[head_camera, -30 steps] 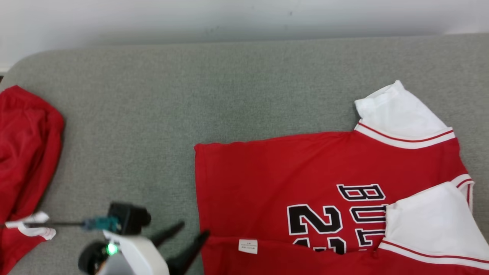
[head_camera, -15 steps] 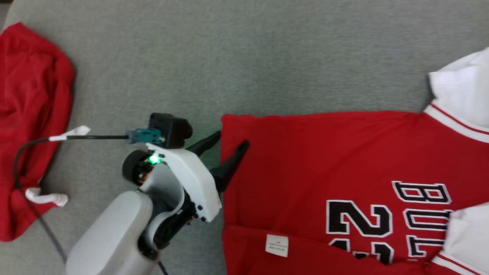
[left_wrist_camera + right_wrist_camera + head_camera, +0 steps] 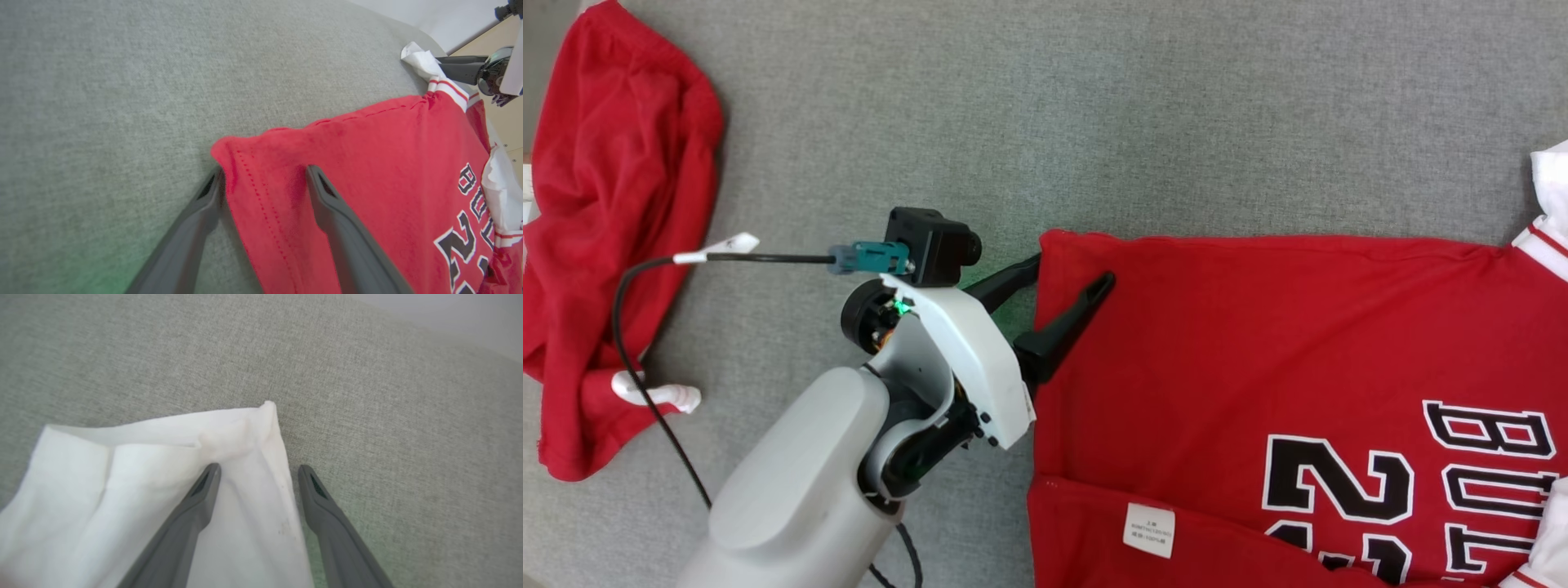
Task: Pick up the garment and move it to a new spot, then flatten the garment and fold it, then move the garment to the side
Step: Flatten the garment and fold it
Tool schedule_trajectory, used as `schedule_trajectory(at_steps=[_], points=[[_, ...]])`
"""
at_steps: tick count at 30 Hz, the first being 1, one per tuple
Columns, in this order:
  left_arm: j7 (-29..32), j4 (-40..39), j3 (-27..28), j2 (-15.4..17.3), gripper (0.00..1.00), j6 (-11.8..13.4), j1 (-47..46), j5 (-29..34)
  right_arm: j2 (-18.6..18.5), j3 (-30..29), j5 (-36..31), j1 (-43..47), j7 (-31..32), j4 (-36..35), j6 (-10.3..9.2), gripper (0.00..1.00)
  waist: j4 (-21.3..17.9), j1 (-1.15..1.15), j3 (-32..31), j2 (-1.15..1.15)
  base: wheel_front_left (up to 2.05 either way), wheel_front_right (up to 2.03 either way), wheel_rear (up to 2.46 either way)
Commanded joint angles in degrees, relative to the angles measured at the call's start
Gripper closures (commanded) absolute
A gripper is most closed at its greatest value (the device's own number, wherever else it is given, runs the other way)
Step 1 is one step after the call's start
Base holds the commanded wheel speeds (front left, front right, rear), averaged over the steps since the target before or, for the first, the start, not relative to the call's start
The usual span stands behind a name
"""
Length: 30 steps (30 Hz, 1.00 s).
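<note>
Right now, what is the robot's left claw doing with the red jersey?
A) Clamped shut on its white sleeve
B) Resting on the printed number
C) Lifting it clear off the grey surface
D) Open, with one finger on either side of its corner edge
D: the left gripper is open, one finger over the corner of the red jersey and the other beside it over the grey surface.

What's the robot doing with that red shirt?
The red shirt lies spread on the grey cushion. The robot's left arm has its jaws open astride the shirt's bottom corner, and the right arm's open jaws straddle the edge of a white sleeve. Nothing is pinched yet.
</note>
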Motion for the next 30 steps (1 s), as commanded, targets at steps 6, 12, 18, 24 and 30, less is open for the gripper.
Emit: schedule_trajectory(at_steps=[6, 12, 18, 24, 30], points=[[2.34, 2.91, -2.69, -1.22, 0.03, -2.09, -0.60, -1.45, 2.24, 3.83, 4.51, 1.07, 2.41, 1.17, 0.22, 1.00, -0.49, 0.00, -0.27, 0.00, 0.00, 0.00, 0.00], [-0.04, 4.23, -1.79, -1.93, 1.00, -2.21, -2.72, -0.87, 2.84, 3.20, 6.32, -1.63, -2.82, 0.84, 0.18, 1.00, -0.78, 0.00, -0.65, 0.00, 0.00, 0.00, 0.00], [-5.75, 5.19, 1.92, -1.97, 1.00, -0.85, -5.65, 0.13, 2.10, 1.38, 6.76, -6.14, -9.80, 2.17, 0.04, 1.00, -1.53, 0.00, -1.45, 0.00, 0.00, 0.00, 0.00], [-8.52, 4.53, 3.57, -1.74, 1.00, -0.19, -5.74, -0.13, 1.32, -0.37, 8.58, -7.94, -13.30, 3.22, 0.04, 1.00, -2.91, 0.00, -2.91, 0.00, 0.00, 0.00, 0.00], [-10.15, 2.09, 3.71, -1.49, 1.00, 0.19, -1.12, -1.33, 0.45, -1.17, 12.55, -0.04, -18.75, -1.24, 0.04, 1.00, -4.46, 0.00, -5.53, 0.00, 0.00, 0.00, 0.00]])
